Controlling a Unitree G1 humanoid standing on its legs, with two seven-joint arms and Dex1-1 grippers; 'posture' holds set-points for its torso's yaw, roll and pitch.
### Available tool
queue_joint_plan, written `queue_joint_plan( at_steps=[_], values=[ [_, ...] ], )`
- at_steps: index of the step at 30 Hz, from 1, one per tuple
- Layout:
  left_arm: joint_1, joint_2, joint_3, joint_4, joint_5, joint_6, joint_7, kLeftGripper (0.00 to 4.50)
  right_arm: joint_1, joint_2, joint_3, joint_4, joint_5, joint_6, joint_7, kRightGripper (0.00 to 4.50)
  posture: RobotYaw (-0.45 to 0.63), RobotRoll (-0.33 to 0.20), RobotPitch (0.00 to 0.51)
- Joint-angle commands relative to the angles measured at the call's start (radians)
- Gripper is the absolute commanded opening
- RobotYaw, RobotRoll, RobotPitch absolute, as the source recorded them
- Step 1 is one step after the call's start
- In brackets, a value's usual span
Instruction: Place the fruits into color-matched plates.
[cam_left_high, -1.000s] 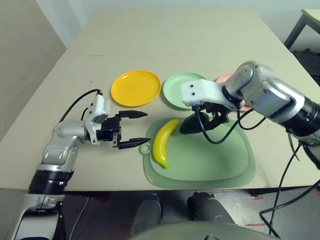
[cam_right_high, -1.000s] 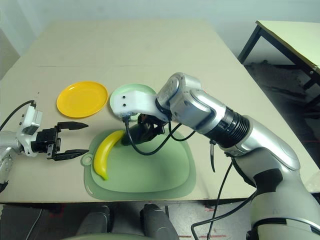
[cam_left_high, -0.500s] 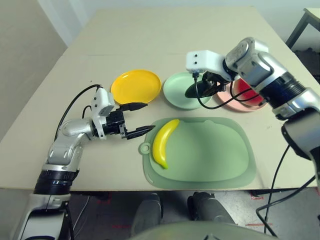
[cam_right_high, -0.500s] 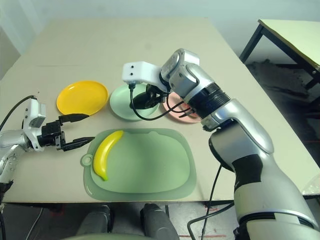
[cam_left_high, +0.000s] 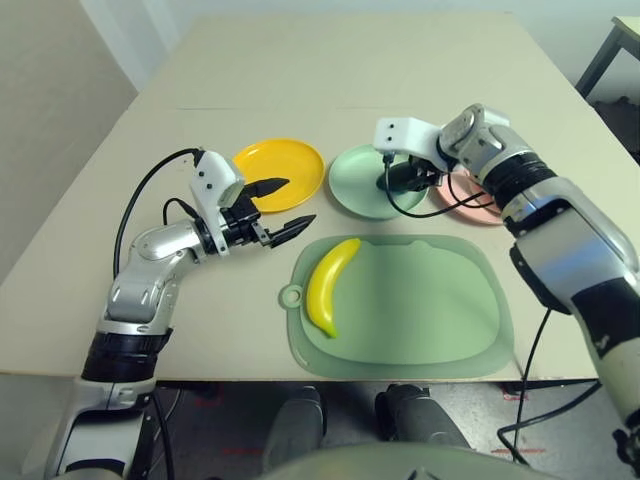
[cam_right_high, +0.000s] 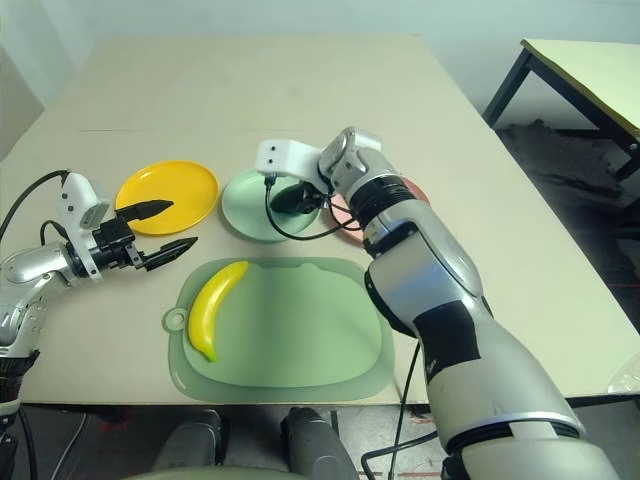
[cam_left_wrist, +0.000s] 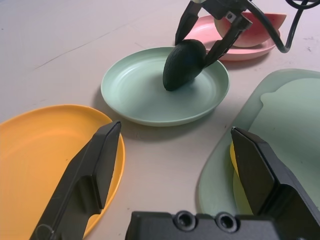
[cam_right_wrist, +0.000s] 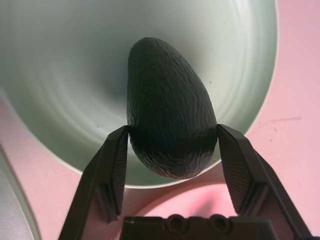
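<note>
The dark green avocado (cam_right_wrist: 170, 125) rests in the pale green plate (cam_left_high: 352, 190). My right gripper (cam_left_high: 395, 180) is closed on the avocado, with its fingers (cam_right_wrist: 112, 165) on either side. The yellow banana (cam_left_high: 330, 285) lies on the left part of the large green mat (cam_left_high: 430, 320). A red watermelon wedge (cam_left_wrist: 250, 36) sits in the pink plate (cam_left_high: 472, 208), just right of the green one. My left gripper (cam_left_high: 298, 200) is open and holds nothing. It hovers between the near edge of the yellow plate (cam_left_high: 290, 160) and the mat's left corner.
The three plates stand in a row behind the mat, which has a tab hole (cam_left_high: 290, 296) at its left. Black cables loop from both wrists, the right one over the green plate. A dark-legged table (cam_right_high: 580, 60) stands at far right.
My right gripper has come down with the avocado into the green plate. My left gripper has moved forward and right to the yellow plate's edge.
</note>
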Motion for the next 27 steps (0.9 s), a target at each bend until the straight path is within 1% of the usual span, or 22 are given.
queue_joint_plan(
  at_steps=[1,4,7,8,11,14,16,17,20,24,27],
  values=[
    [-0.009,0.011,-0.006,0.028,0.015,-0.016,-0.02,4.5,-0.036,-0.035,-0.05,-0.019,-0.002,-0.019,0.036,4.48,0.04,0.0,0.111],
    [-0.012,0.013,-0.007,0.053,0.02,-0.034,-0.035,4.5,-0.055,-0.094,-0.102,-0.098,0.021,0.011,0.091,4.48,0.04,0.0,0.109],
    [-0.011,0.017,-0.004,0.074,0.022,-0.052,-0.051,4.5,-0.028,-0.18,-0.177,-0.28,0.071,0.129,0.169,4.48,0.04,0.0,0.108],
    [-0.01,0.018,-0.002,0.079,0.022,-0.057,-0.055,4.5,0.007,-0.217,-0.208,-0.381,0.095,0.205,0.196,4.48,0.03,0.0,0.108],
    [-0.011,0.021,-0.002,0.098,0.027,-0.071,-0.07,4.5,0.168,-0.329,-0.331,-0.744,0.198,0.453,0.249,4.48,0.01,0.0,0.105],
    [-0.017,0.024,-0.007,0.116,0.031,-0.083,-0.091,4.5,0.331,-0.379,-0.453,-1.048,0.312,0.667,0.24,4.48,-0.01,0.0,0.104],
    [-0.03,0.024,-0.013,0.134,0.034,-0.091,-0.104,4.5,0.443,-0.386,-0.546,-1.201,0.367,0.776,0.191,4.48,-0.02,0.0,0.102],
    [-0.039,0.023,-0.016,0.142,0.035,-0.094,-0.109,4.5,0.504,-0.388,-0.588,-1.263,0.387,0.8,0.164,4.48,-0.03,0.0,0.101],
    [-0.069,0.018,-0.021,0.167,0.036,-0.1,-0.123,4.5,0.696,-0.388,-0.695,-1.393,0.438,0.767,0.095,4.48,-0.04,0.0,0.096],
    [-0.084,0.022,-0.017,0.177,0.032,-0.102,-0.135,4.5,0.864,-0.358,-0.827,-1.447,0.486,0.704,-0.016,4.48,-0.04,0.0,0.091],
    [-0.082,0.028,-0.01,0.176,0.028,-0.101,-0.141,4.5,0.951,-0.328,-0.928,-1.458,0.543,0.643,-0.073,4.48,-0.03,0.0,0.091]
  ],
)
